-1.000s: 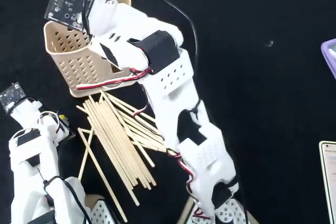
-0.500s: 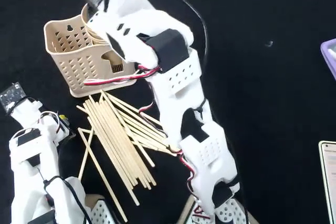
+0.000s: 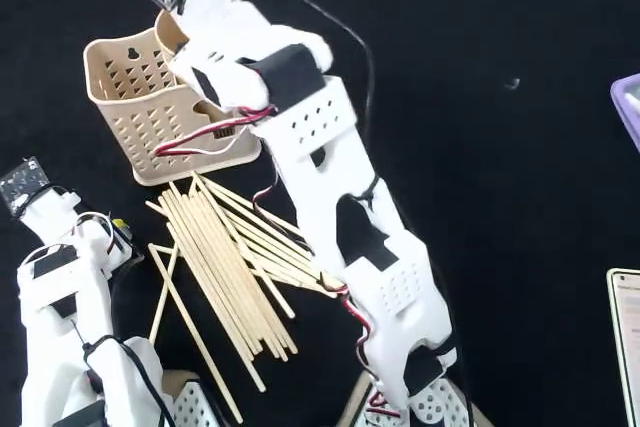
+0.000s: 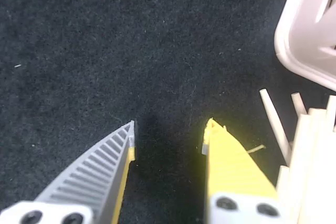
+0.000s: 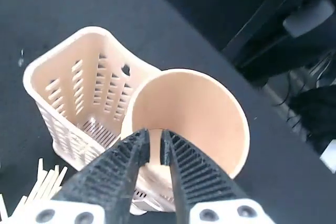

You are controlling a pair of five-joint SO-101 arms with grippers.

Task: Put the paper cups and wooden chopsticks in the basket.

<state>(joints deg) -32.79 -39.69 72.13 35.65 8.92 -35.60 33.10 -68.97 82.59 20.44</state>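
Lowered since a second ago, the paper cup (image 5: 194,108) leans into the basket (image 5: 63,77), the shut fingers of the right gripper (image 5: 155,141) at its rim. The fingers of the left gripper (image 4: 170,127) are spread apart beside the chopsticks (image 3: 230,257).

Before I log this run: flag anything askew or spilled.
The wooden chopsticks lie fanned in a loose heap beside the basket, a few crossing askew. The paper cup in the basket sticks up past its rim.

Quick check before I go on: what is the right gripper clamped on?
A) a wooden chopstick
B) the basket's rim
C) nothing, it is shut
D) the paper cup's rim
C: the right gripper is shut on nothing, at the paper cup in the basket; the wooden chopsticks lie loose on the table.
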